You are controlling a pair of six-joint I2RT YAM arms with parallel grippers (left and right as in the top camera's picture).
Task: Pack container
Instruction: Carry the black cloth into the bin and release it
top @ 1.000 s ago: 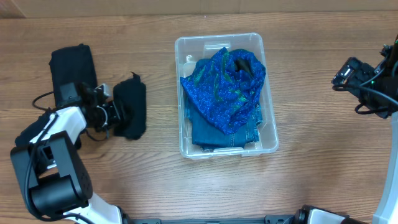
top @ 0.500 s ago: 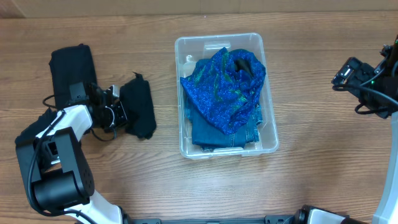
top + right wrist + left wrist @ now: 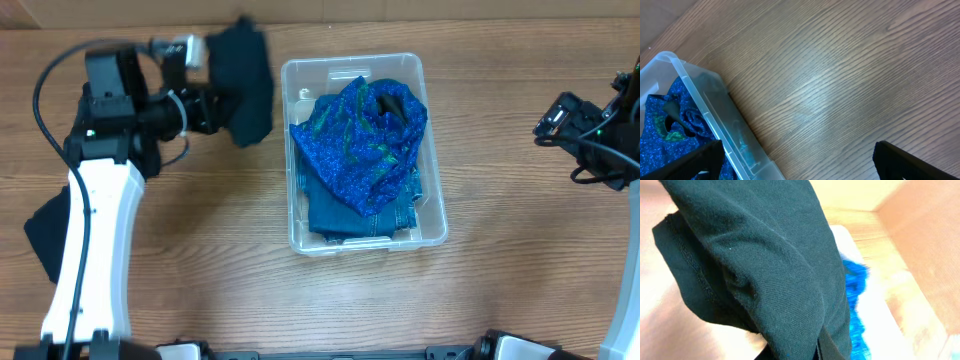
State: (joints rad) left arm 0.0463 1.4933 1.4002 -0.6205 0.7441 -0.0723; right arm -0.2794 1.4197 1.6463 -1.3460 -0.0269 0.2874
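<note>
The container (image 3: 432,140) is a clear plastic bin at the table's middle. A crumpled blue patterned cloth (image 3: 362,130) lies in it on folded blue denim (image 3: 345,215). My left gripper (image 3: 212,100) is lifted off the table, just left of the bin's far left corner, and is shut on a black garment (image 3: 243,78) that hangs from it. The left wrist view is mostly filled by this black garment (image 3: 765,265), with the blue cloth (image 3: 856,297) beyond it. My right gripper (image 3: 556,118) is open and holds nothing, well right of the bin, whose rim (image 3: 705,107) shows in its wrist view.
Bare wooden tabletop (image 3: 500,270) surrounds the bin. Another black cloth (image 3: 42,235) shows left of my raised left arm (image 3: 95,210). The right arm's cables (image 3: 600,150) sit at the table's right edge.
My left gripper has shut on the black garment, lifted it off the table and carried it up and right toward the bin's far left corner. The right arm has not moved.
</note>
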